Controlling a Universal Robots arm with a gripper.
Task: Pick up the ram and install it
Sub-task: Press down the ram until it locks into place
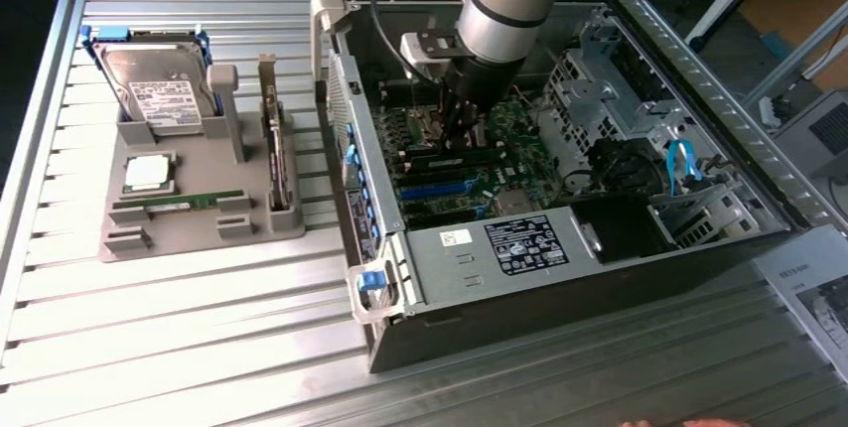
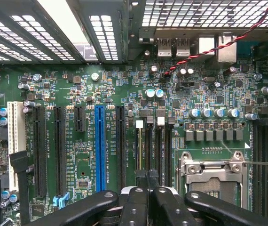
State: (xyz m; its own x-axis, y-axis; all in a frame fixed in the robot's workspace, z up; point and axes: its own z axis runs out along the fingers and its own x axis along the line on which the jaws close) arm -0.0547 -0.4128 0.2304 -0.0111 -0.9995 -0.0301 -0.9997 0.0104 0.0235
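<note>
A ram stick, thin and green, lies flat in the grey holder outside the case, at the exterior view's left. My gripper is far from it, down inside the open computer case over the motherboard. In the wrist view my gripper is shut, its black fingertips pressed together just above the row of dark memory slots beside the processor socket. I cannot tell whether a thin stick is pinched between the pads.
The holder also carries a hard drive, a square silver processor chip and an upright dark expansion card. The case walls, drive cage, blue cable and power supply hem in the arm. A red-black wire crosses the board.
</note>
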